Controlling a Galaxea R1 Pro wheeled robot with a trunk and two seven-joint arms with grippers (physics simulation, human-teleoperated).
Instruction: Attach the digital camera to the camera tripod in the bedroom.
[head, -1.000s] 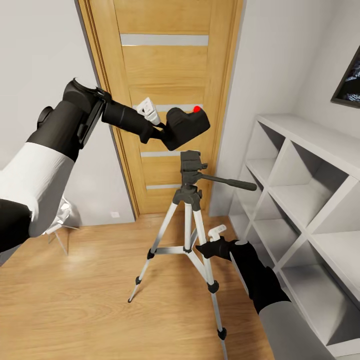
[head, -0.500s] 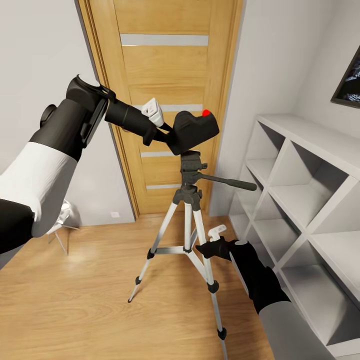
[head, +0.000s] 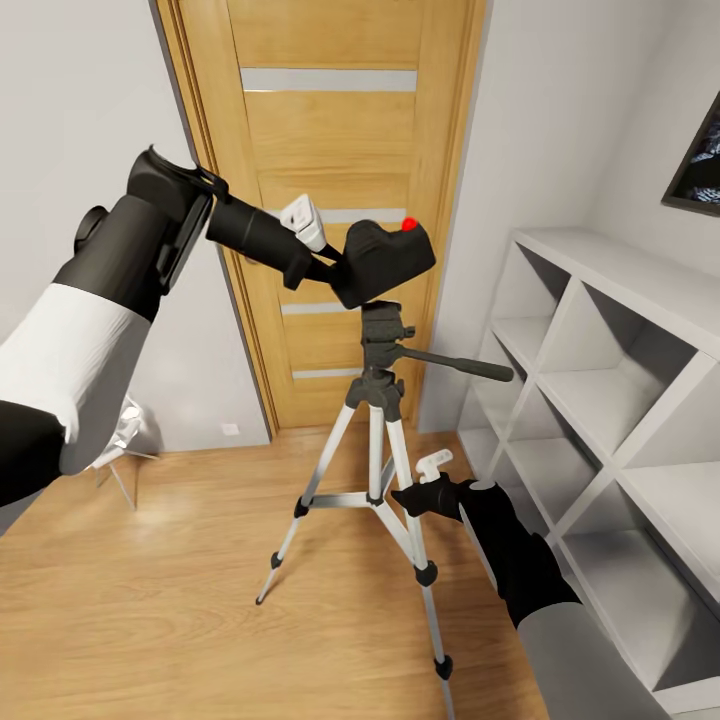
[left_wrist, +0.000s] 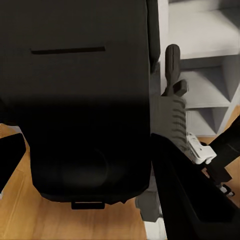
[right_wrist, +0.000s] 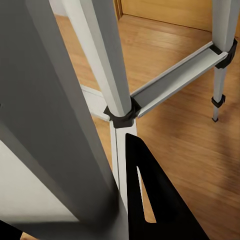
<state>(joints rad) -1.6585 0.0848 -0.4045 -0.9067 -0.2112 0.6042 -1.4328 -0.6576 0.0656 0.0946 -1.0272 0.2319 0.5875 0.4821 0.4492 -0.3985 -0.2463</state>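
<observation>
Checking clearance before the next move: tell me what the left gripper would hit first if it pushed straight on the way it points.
Probably the shelf. The left gripper, shut on the camera, points toward it above the tripod head, though depth is unclear.

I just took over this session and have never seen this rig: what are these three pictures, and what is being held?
The head view looks down from a two-armed robot's head. Its left gripper is shut on the digital camera, holding it just above the head of the camera tripod; whether they touch is unclear. The right gripper is low by a tripod leg, jaws closed around it. The tripod stands on a wood floor before an oak door, beside a white shelf. The two wrist views look along each arm's jaws, one at the camera body, the other at the silver legs.
</observation>
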